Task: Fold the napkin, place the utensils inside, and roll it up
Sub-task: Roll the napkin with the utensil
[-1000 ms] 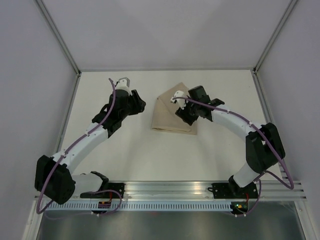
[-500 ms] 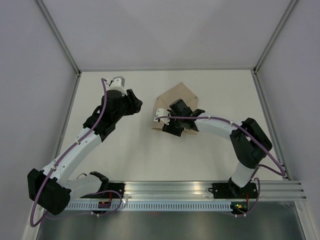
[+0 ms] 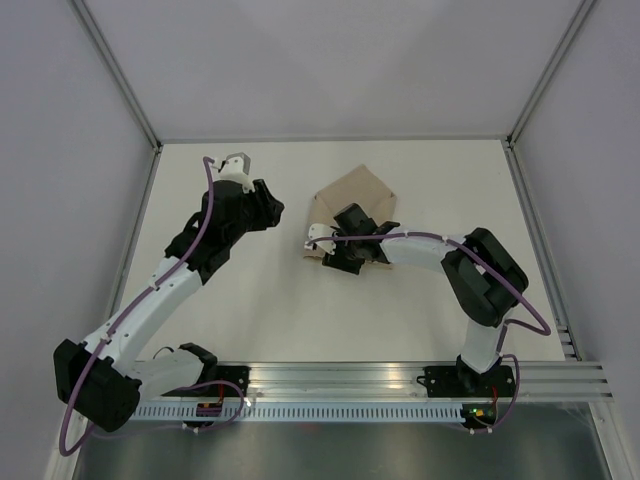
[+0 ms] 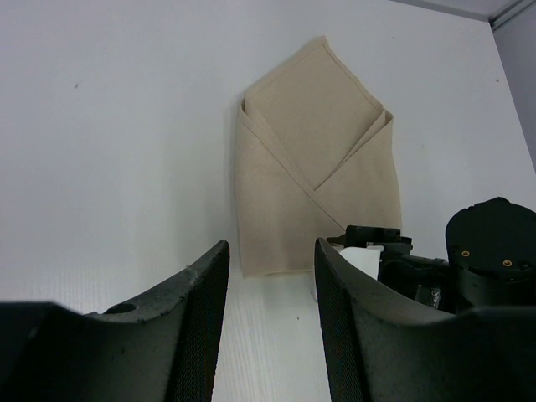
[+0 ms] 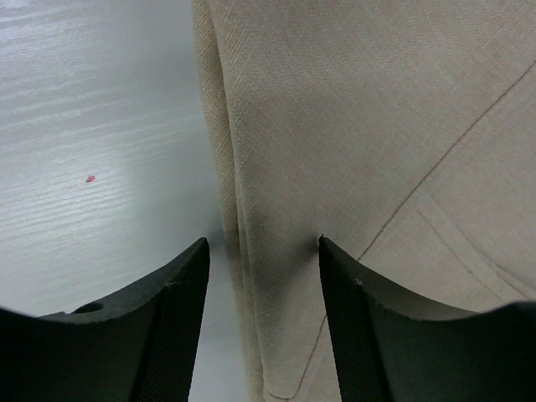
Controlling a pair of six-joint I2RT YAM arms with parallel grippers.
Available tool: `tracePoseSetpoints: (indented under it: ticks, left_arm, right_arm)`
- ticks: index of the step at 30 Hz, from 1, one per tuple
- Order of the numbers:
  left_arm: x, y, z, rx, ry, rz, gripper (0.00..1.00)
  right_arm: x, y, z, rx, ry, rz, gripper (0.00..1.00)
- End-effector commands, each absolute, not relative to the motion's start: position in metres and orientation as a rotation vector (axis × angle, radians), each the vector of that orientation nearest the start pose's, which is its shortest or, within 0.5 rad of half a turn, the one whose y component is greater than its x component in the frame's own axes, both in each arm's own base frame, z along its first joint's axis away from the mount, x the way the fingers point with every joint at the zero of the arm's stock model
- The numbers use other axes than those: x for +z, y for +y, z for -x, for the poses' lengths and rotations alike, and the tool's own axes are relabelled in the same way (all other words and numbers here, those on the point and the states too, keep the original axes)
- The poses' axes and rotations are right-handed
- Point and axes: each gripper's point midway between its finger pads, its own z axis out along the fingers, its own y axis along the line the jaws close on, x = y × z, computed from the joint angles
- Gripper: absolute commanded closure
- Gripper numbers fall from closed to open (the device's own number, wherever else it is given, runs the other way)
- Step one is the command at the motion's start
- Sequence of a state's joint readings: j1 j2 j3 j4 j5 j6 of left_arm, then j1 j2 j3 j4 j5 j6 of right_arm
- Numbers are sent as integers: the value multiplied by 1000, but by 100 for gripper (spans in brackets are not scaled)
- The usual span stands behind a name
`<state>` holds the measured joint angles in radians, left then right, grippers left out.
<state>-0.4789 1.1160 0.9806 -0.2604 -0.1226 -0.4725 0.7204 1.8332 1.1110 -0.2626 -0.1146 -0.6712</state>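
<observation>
Tan napkin (image 5: 335,126) edge lies between the parted right jaws.

Overhead plus wrist close-ups, all on napkin (image 3: 356,190)

From above, the right claw (image 3: 320,245) covers the near left part of the napkin (image 3: 358,190). In its wrist view the napkin runs off three edges, and whether the fingers (image 5: 172,331) touch it is unclear.

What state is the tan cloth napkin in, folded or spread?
Folded: the tan cloth napkin shows side flaps overlapped diagonally across it, tapering to a point.
</observation>
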Motion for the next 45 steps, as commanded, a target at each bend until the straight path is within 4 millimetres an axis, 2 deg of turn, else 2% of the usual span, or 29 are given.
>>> tracePoseSetpoints:
  ticks: [1,10,17,21,22,24,28,34,41,43,44,45]
  left_arm:
    - [244,-165,-331,-462,1992,30,49]
    - [232,-170,-332,-463,2019,-12,49]
    - [232,-173,-331,-474,2021,-37,49]
    - [235,-174,-329,-480,2007,-50,49]
    - [237,-175,-328,-483,2000,-53,49]
    - [241,-175,-325,-491,1983,-67,49]
    - [248,-180,-318,-512,1945,-108,49]
    - [257,-195,-302,-534,1879,-202,49]
    - [237,-210,-281,-518,1875,-305,50]
    - [237,-217,-273,-541,1852,-337,51]
    - [229,-219,-270,-536,1857,-355,51]
    - [227,-226,-263,-542,1845,-401,51]
  right_arm:
    - [21,281,-331,152,1891,1681,39]
    - [2,272,-324,159,1932,1751,50]
    - [-12,262,-313,183,1984,1814,63]
    - [-17,260,-310,256,2037,1831,72]
    - [-19,258,-303,301,2059,1843,73]
    - [-18,255,-306,338,2081,1835,76]
    - [-17,249,-294,491,2145,1849,79]
    - [-10,242,-278,731,2207,1866,82]
    - [-11,230,-266,951,2291,1854,82]
    - [-12,227,-262,1014,2323,1849,83]
    - [-13,226,-262,1026,2323,1850,83]
    - [-14,225,-263,1039,2334,1844,83]
